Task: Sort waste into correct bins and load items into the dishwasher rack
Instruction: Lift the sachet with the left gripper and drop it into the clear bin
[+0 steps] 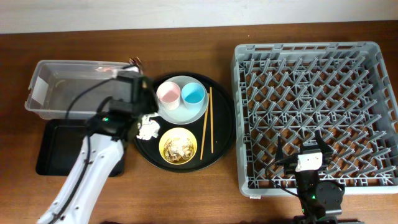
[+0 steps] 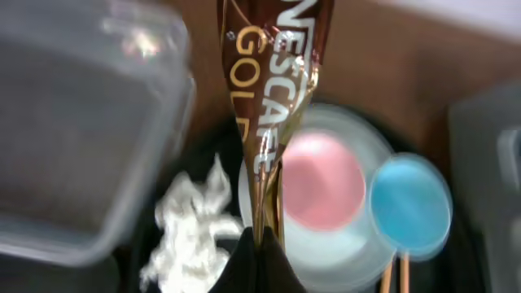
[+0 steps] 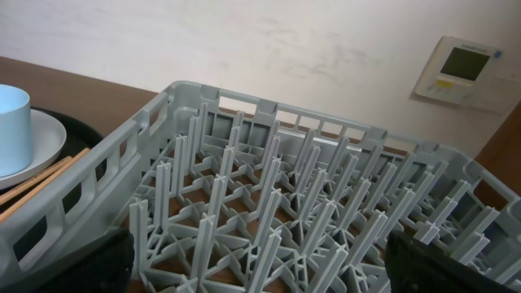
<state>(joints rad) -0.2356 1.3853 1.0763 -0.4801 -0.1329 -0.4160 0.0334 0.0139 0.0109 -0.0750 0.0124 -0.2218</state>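
Observation:
My left gripper (image 1: pixel 140 88) is shut on the brown-gold wrapper (image 2: pixel 277 98), which stands up from the fingertips (image 2: pixel 264 244), between the clear tub (image 1: pixel 68 87) and the round tray. The crumpled tissue (image 1: pixel 147 127) lies on that tray; it also shows in the left wrist view (image 2: pixel 191 232). The pink cup (image 1: pixel 168 93) and the blue cup (image 1: pixel 193 93) stand on the grey plate (image 1: pixel 186 112). The yellow bowl (image 1: pixel 178 145) holds beige scraps. The chopsticks (image 1: pixel 207 121) lie beside the plate. My right gripper (image 1: pixel 309 149) is open and empty over the rack's (image 1: pixel 317 68) pegs.
The large round black tray (image 1: pixel 224 118) carries the plate, bowl, tissue and chopsticks. The shallow black rectangular tray (image 1: pixel 59 146) lies in front of the clear tub, partly under my left arm. The rack's upright pegs (image 3: pixel 269 187) fill the right wrist view.

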